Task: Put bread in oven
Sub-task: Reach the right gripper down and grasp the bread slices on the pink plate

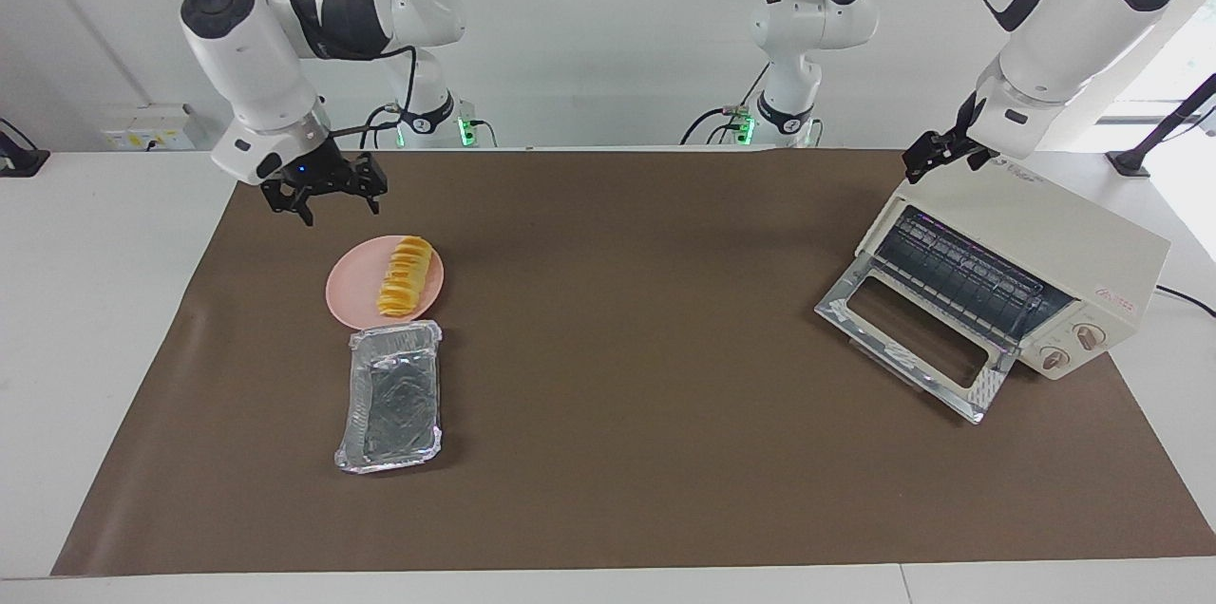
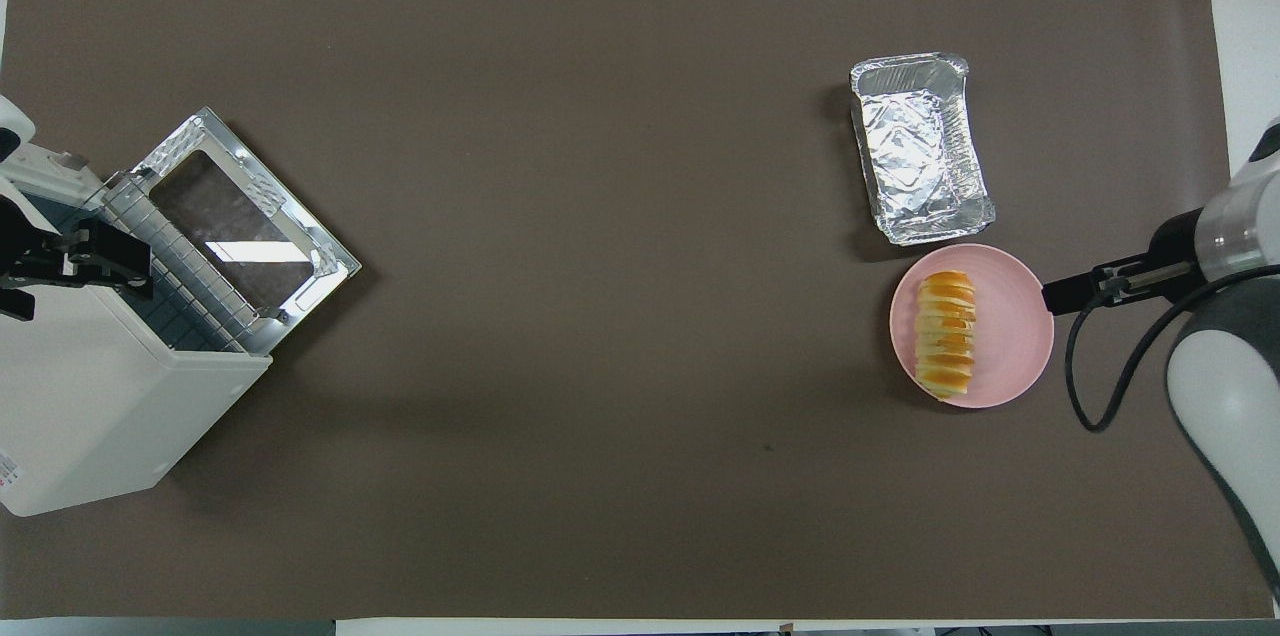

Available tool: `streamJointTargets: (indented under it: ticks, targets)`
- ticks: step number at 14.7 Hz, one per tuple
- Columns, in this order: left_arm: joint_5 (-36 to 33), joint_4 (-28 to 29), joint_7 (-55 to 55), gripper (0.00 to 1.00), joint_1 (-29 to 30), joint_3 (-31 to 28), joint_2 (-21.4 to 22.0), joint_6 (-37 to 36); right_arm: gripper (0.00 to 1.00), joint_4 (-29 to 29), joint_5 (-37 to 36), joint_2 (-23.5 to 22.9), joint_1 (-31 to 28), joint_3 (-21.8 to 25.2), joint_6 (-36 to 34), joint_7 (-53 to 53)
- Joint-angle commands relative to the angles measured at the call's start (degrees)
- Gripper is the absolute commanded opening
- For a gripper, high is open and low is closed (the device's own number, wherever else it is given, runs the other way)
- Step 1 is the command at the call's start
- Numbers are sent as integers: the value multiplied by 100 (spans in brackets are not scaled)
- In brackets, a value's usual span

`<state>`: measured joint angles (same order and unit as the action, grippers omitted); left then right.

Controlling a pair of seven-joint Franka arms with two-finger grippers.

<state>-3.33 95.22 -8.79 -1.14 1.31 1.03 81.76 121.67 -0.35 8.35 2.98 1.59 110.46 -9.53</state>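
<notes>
The bread (image 1: 407,276) is a golden-yellow ridged loaf lying on a round pink plate (image 1: 353,297) toward the right arm's end of the table. It also shows in the overhead view (image 2: 947,333) on the plate (image 2: 1012,336). My right gripper (image 1: 328,203) hangs open and empty above the mat just beside the plate's edge, not touching it; it also shows in the overhead view (image 2: 1062,296). The cream-white oven (image 1: 1054,238) stands at the left arm's end with its glass door (image 1: 912,338) dropped open and the wire rack showing. My left gripper (image 1: 936,153) hovers over the oven's top (image 2: 90,416).
A crinkled silver foil tray (image 1: 392,395) lies empty on the brown mat, right next to the plate and farther from the robots; it also shows in the overhead view (image 2: 920,151). The oven's open door (image 2: 240,216) juts toward the table's middle.
</notes>
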Motion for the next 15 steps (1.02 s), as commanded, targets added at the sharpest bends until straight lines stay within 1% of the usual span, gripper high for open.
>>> streamJointTargets:
  ticks: [1, 4, 7, 12, 15]
  targets:
    - [87, 23, 18, 100, 70, 36, 99, -55, 100, 444, 26, -298, 124, -18, 773, 311]
    - [87, 23, 18, 100, 70, 27, 99, -55, 100, 1007, 35, -492, 221, -18, 1783, 444]
    - [87, 23, 18, 100, 70, 27, 99, -47, 100, 1192, 35, -747, 247, -18, 2330, 636]
    - [87, 23, 18, 100, 70, 36, 99, -55, 100, 1482, 35, -844, 309, -10, 2726, 690]
    - [87, 23, 9, 100, 70, 27, 99, -55, 100, 1509, 35, -932, 309, -18, 2884, 690]
